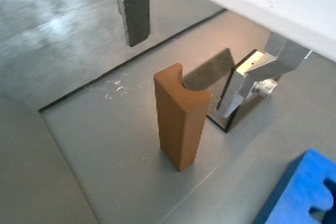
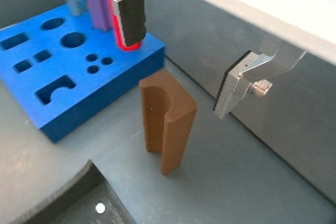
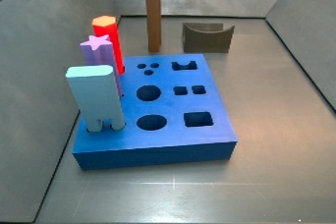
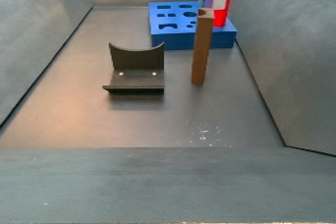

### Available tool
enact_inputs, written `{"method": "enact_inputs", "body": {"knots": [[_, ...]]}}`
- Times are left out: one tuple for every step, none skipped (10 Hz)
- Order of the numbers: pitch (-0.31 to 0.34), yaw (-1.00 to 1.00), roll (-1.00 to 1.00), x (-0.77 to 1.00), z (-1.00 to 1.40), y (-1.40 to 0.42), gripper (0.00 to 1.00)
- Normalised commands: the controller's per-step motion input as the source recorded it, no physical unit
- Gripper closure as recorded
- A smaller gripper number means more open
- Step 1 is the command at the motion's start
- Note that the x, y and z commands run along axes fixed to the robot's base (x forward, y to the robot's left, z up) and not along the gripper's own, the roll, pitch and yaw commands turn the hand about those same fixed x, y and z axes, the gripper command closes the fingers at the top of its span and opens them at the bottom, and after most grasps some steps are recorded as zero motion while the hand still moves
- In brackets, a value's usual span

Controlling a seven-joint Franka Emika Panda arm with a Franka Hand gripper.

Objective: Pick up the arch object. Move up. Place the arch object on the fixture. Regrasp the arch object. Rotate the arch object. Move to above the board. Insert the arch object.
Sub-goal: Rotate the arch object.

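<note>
Beside the fixture [image 4: 134,68] the arch [image 4: 202,51] stands ungrasped; hand [image 1: 133,17] above, grip seemingly empty, spread unclear. All steps remain.

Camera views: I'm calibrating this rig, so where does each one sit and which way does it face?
Wrist view: wrist-mounted, looking down at the upright arch object and the fixture; both end effector fingers show, raised beside the arch object.
Wrist view: wrist-mounted, looking down at the arch object and the board; both fingers show.
Side view: at the board's end, facing across it to the fixture; no robot part.
Side view: opposite end, facing past the fixture toward the board; fingers just show at the top edge.
Shared: all four show the arch object.
</note>
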Motion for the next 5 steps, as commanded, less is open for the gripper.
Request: {"method": "enact_inputs", "body": {"knots": [[0.025, -0.26, -0.08, 0.03, -0.02, 0.02, 0.0], [0.024, -0.2, -0.08, 0.0, -1.0, 0.0, 0.0], [0.013, -0.12, -0.08, 0.01, -1.0, 0.0, 0.0], [-0.02, -0.08, -0.06, 0.03, -1.0, 0.01, 0.0], [-0.034, -0.06, -0.03, 0.02, -0.88, 0.02, 0.0]]}}
